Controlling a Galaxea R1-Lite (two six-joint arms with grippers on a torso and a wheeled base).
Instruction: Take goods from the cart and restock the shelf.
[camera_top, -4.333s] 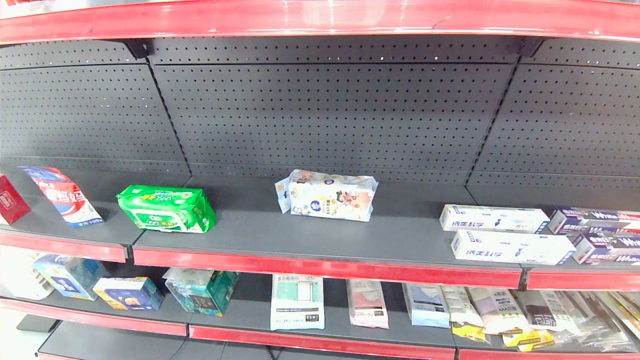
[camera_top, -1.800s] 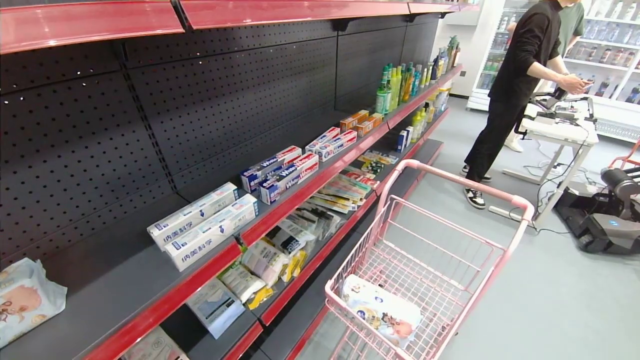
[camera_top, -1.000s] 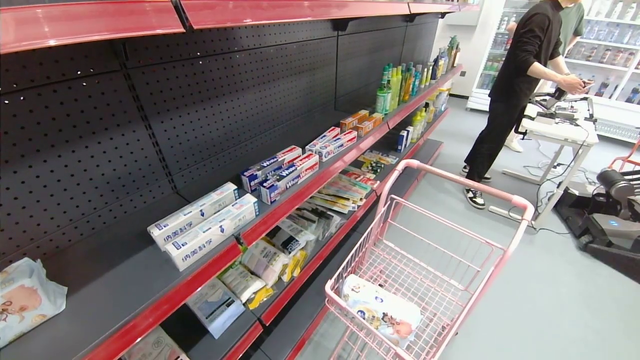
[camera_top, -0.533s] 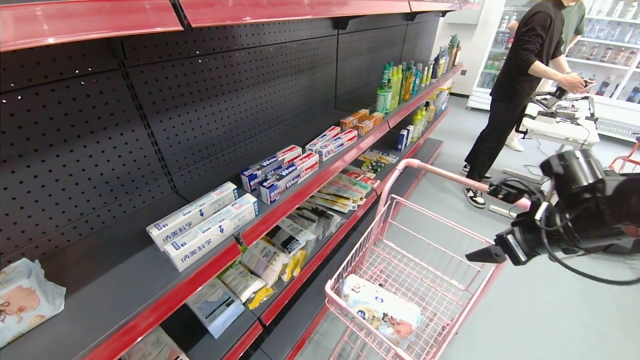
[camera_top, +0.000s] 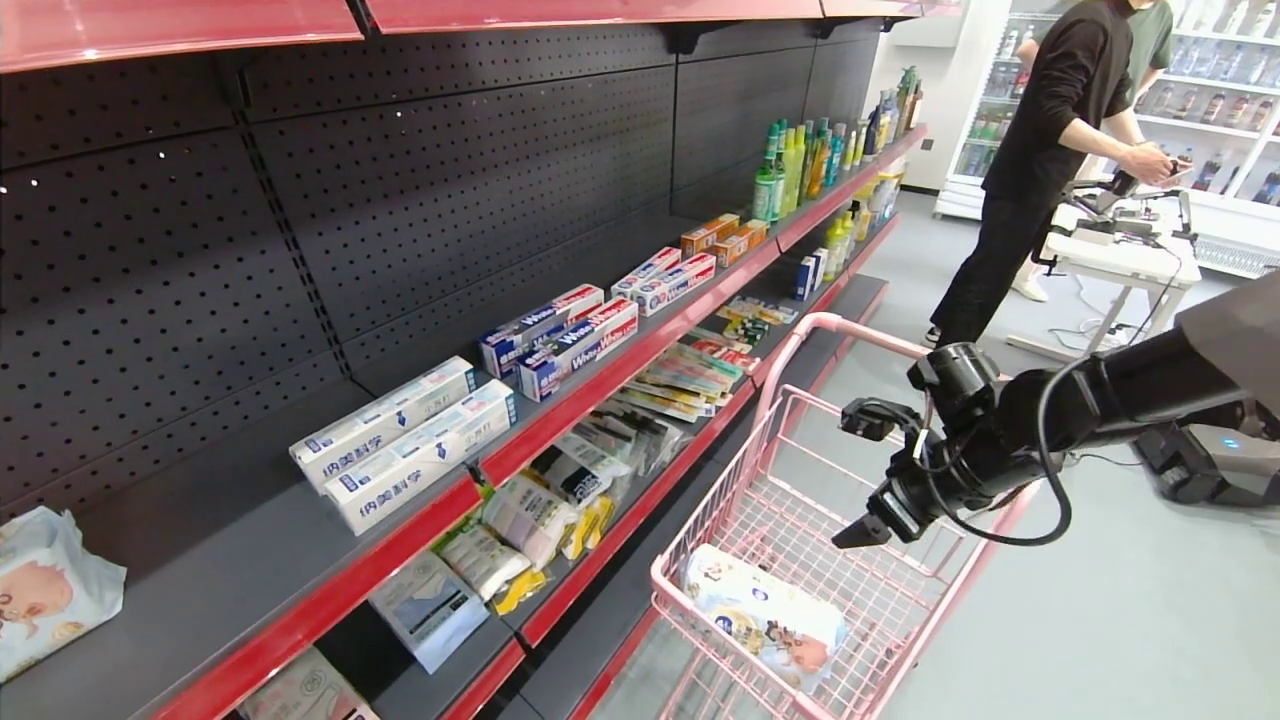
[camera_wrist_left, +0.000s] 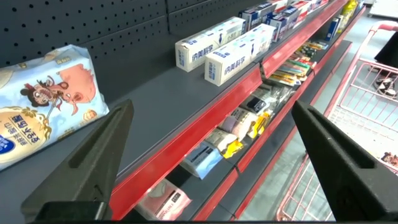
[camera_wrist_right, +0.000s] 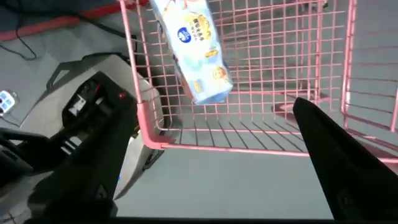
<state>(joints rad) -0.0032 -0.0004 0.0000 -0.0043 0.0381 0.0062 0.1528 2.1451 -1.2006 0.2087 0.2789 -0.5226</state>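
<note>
Looks about half done. Counting one soft printed pack (camera_top: 40, 590) already down on the shelf (camera_top: 200, 560), at its left end near the front edge. Spotting a matching pack (camera_top: 765, 620) yet to go, lying on the floor of the pink cart (camera_top: 815, 322), by its near end.

Hanging over that open basket with the right gripper (camera_wrist_right: 211, 155), jaws spread wide, nothing between them. Holding the left gripper (camera_wrist_left: 211, 155) out before the shelf's front edge, jaws just as wide and empty.

Judging the matching pack as pillowy, crinkly film, rounded at the ends, likely to dent under a squeeze. Resting on thin wire mesh, rigid and see-through. Quite unlike the long, stiff cardboard boxes (camera_top: 400, 440) farther along the matte dark shelf, by its glossy red lip.
</note>
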